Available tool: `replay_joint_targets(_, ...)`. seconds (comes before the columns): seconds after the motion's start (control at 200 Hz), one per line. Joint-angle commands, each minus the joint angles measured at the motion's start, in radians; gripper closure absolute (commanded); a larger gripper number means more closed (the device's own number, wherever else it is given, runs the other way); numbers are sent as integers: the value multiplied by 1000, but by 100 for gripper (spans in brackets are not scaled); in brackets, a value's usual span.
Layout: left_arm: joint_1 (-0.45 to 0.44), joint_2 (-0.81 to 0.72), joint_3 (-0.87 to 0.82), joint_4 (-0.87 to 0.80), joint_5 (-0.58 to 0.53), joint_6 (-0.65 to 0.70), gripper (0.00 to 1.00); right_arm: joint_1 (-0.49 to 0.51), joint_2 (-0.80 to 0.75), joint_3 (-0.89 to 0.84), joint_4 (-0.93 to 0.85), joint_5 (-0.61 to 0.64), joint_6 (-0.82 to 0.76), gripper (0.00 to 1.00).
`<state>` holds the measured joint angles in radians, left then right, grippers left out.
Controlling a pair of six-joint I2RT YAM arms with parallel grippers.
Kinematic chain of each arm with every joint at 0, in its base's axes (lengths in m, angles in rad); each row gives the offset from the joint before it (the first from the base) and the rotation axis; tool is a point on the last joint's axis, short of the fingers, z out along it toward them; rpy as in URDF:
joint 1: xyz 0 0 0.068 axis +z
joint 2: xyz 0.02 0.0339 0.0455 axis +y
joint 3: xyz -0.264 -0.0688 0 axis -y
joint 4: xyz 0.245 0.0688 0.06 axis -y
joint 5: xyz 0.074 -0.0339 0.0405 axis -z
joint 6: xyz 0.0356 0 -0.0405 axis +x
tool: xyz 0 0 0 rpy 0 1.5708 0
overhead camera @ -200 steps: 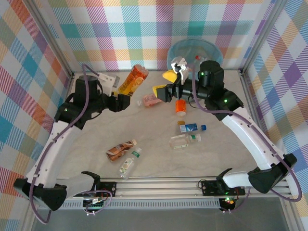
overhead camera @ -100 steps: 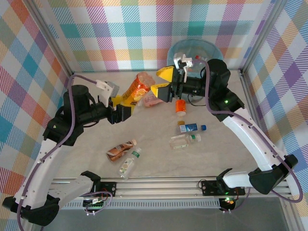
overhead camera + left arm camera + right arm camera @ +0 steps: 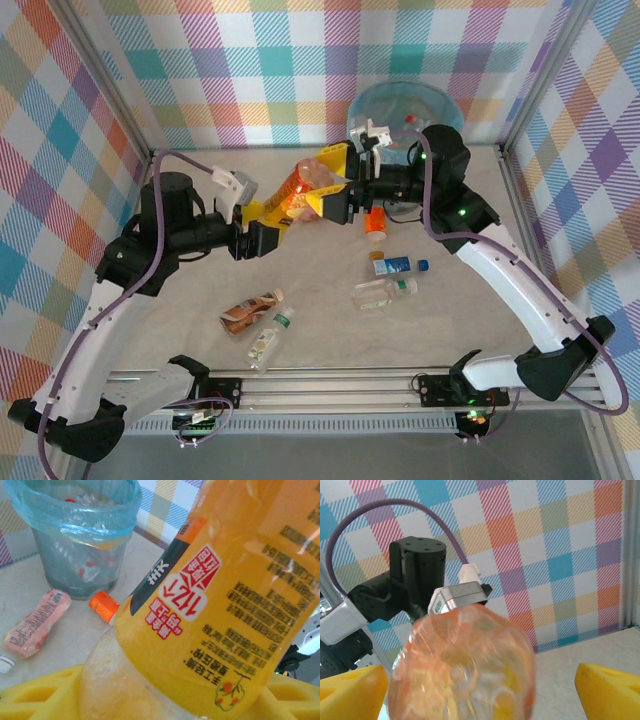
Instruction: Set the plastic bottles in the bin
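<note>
- Bright checked walls close in a pale table (image 3: 330,345). The bin (image 3: 440,97), lined in blue, stands at the far right corner, and some bottles seem to lie inside it already.
- The left gripper (image 3: 266,224) is pinching the orange bottle (image 3: 293,192) and holds it slanted in the air between the two arms, well short of the bin.
- The right gripper (image 3: 331,181) has its yellow fingers (image 3: 607,690) spread wide either side of the bottle's far end, probably the base. There is a gap on each side, so it grips nothing.
- To me this looks like a hand-over, since the bin sits on the right arm's side.
- Next, I'd say the right claw must close firmly on the bottle before the left lets go, then carry it over the rim.
- Several loose bottles (image 3: 383,292) lie on the table yet to be binned.
</note>
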<state>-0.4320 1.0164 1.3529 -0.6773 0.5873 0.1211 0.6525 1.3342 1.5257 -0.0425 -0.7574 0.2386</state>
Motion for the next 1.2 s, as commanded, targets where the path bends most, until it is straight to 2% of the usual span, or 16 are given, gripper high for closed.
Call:
replay_joint_targets(0.0,-11,3,19,6,40,20,35,16,7,0,24,-25,-54,4)
replay_joint_targets(0.15,-17,18,26,-4,49,21,35,22,24,13,-6,-28,-85,8)
replay_joint_targets(0.31,-20,25,35,-17,33,33,35,27,34,35,-34,-26,-85,22)
replay_joint_targets(0.45,-20,20,42,-28,13,41,32,27,27,55,-84,52,-100,36)
replay_joint_targets(0.73,-21,-33,48,-17,-71,54,6,27,13,107,-133,138,-114,45)
replay_joint_targets(0.87,-21,-73,41,21,-173,25,4,25,17,186,-238,281,-187,46)
replay_joint_targets(1.01,-20,-85,58,27,-312,-13,3,12,31,241,-319,527,-273,50)
replay_joint_targets(1.195,-20,-72,77,10,-356,-34,3,-94,87,337,-359,717,-297,47)
